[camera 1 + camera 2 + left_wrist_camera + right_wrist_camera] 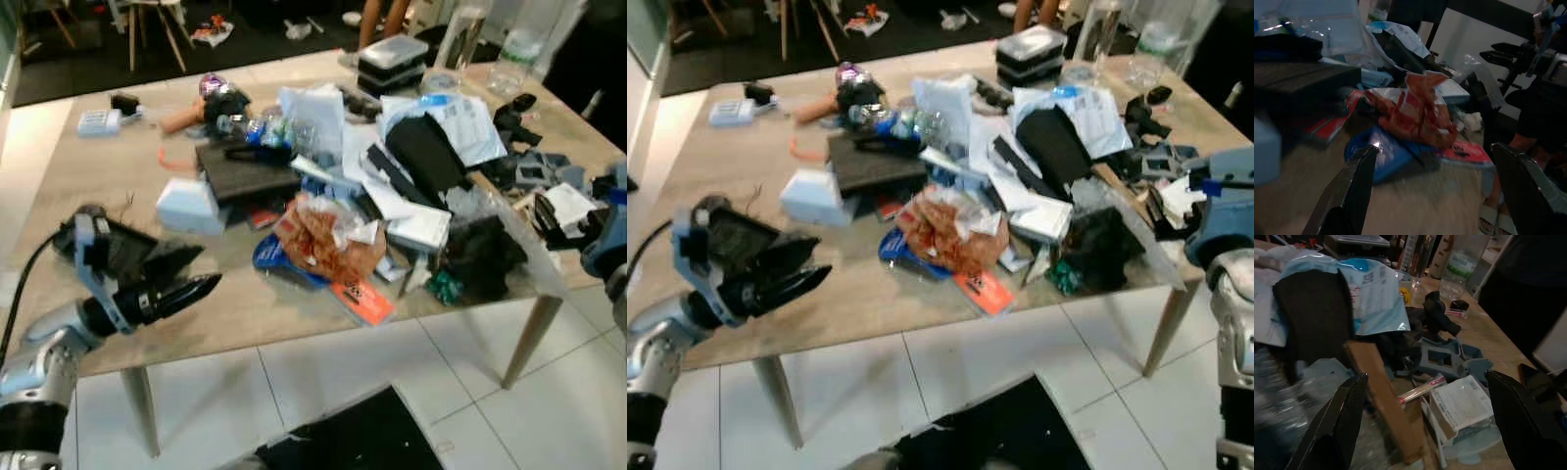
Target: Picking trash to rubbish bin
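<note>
A cluttered wooden table (pixel 88 186) holds a heap of trash. At the front of the heap lie a crumpled orange-red wrapper (pixel 323 240), a blue wrapper (pixel 277 259) under it, and a flat orange packet (pixel 361 299). My left gripper (pixel 196 274) hovers open over the table's front left, pointing at the wrappers from a short way off. In the left wrist view the orange-red wrapper (pixel 1415 112) sits ahead between the spread fingers (pixel 1347 196). My right gripper (pixel 1420 431) is open at the table's right end, facing a white carton (pixel 1462 406) and a cardboard strip (pixel 1383 391).
A white box (pixel 188 206), a black tray (pixel 245 166), a plastic bottle (pixel 265 127), a black pouch (pixel 426 152) and black cloth (pixel 485 255) crowd the table. Stacked food containers (pixel 392 61) stand at the back. A person's legs (pixel 382 20) stand beyond. White floor tiles (pixel 343 377) lie below.
</note>
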Tool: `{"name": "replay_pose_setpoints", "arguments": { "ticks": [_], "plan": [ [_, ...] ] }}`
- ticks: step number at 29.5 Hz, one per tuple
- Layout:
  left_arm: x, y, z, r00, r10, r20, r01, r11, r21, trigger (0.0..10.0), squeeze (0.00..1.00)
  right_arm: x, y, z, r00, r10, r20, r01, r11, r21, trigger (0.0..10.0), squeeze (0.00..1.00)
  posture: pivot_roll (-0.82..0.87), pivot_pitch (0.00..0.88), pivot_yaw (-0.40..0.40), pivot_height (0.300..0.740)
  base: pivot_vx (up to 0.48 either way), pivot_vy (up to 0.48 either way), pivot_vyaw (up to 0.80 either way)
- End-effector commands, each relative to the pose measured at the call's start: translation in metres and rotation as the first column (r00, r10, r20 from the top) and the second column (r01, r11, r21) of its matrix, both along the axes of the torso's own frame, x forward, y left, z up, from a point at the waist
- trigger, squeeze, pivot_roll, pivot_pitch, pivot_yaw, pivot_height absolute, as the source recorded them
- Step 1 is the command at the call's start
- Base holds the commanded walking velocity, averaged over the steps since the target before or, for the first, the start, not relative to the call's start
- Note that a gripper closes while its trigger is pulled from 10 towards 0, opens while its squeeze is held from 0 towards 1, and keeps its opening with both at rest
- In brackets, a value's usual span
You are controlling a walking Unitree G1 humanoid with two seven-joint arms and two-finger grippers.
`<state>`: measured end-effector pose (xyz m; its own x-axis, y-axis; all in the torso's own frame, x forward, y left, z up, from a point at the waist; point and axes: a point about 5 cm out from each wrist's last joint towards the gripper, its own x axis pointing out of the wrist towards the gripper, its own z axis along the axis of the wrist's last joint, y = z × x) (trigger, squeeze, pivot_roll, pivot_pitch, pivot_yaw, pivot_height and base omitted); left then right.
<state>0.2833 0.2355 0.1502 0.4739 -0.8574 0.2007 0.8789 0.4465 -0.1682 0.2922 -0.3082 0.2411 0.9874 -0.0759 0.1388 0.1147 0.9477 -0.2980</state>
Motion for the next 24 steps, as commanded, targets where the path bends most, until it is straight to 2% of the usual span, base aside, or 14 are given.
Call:
{"name": "replay_pose_setpoints", "arguments": {
  "ticks": [1,3,6,7,10,15,16,18,20,24],
  "plan": [
    [0.0,0.0,-0.002,1.0,0.004,-0.008,-0.004,1.0,0.008,10.0,0.0,-0.003,0.0,0.001,0.999,0.03,-0.018,-0.029,0.999,0.037,10.0,0.0,-0.09,0.147,0.035,0.74,0.0,0.0,0.0],
    [0.001,0.001,-0.002,1.0,0.008,-0.009,-0.008,1.0,0.014,10.0,0.0,-0.005,0.006,0.0,0.993,0.107,-0.046,-0.104,0.992,0.067,10.0,0.0,-0.09,0.147,0.035,0.74,0.0,0.0,0.0],
    [0.001,0.001,-0.003,1.0,0.017,-0.009,-0.017,1.0,0.017,10.0,0.0,-0.012,0.027,-0.001,0.947,0.315,-0.062,-0.304,0.942,0.145,10.0,0.0,-0.09,0.143,0.034,0.74,0.0,0.0,0.0],
    [0.001,0.001,-0.003,1.0,0.017,-0.009,-0.017,1.0,0.017,10.0,0.0,-0.012,0.027,-0.001,0.947,0.315,-0.062,-0.304,0.942,0.145,10.0,0.0,-0.09,0.143,0.034,0.74,0.0,0.0,0.0],
    [0.001,0.001,-0.004,1.0,0.024,-0.011,-0.024,1.0,0.018,10.0,0.0,-0.021,0.039,0.003,0.893,0.448,-0.043,-0.435,0.884,0.169,10.0,0.0,-0.09,0.146,0.033,0.74,0.0,0.0,0.0],
    [-0.001,0.0,-0.005,1.0,0.02,-0.014,-0.02,1.0,0.019,10.0,0.0,-0.04,0.049,0.017,0.803,0.596,-0.006,-0.586,0.792,0.172,10.0,0.0,-0.09,0.146,0.033,0.74,0.0,0.0,0.0],
    [-0.001,0.0,-0.005,1.0,0.02,-0.014,-0.02,1.0,0.019,10.0,0.0,-0.04,0.049,0.017,0.803,0.596,-0.006,-0.586,0.792,0.172,10.0,0.0,-0.09,0.146,0.033,0.74,0.0,0.0,0.0],
    [-0.001,0.0,-0.005,1.0,0.016,-0.014,-0.016,1.0,0.018,10.0,0.0,-0.047,0.05,0.017,0.771,0.635,-0.046,-0.622,0.767,0.159,10.0,0.0,-0.1,0.146,0.031,0.74,0.0,0.0,0.0],
    [-0.001,0.0,-0.005,1.0,0.01,-0.013,-0.009,1.0,0.017,10.0,0.0,-0.057,0.044,0.013,0.748,0.643,-0.163,-0.627,0.765,0.145,10.0,0.0,-0.1,0.146,0.031,0.74,0.0,0.0,0.0],
    [-0.004,0.0,-0.006,1.0,-0.011,-0.01,0.011,1.0,0.016,10.0,0.0,-0.065,0.027,0.012,0.773,0.572,-0.275,-0.563,0.818,0.119,10.0,0.0,-0.1,0.146,0.031,0.74,0.0,0.0,0.0]
  ]
}}
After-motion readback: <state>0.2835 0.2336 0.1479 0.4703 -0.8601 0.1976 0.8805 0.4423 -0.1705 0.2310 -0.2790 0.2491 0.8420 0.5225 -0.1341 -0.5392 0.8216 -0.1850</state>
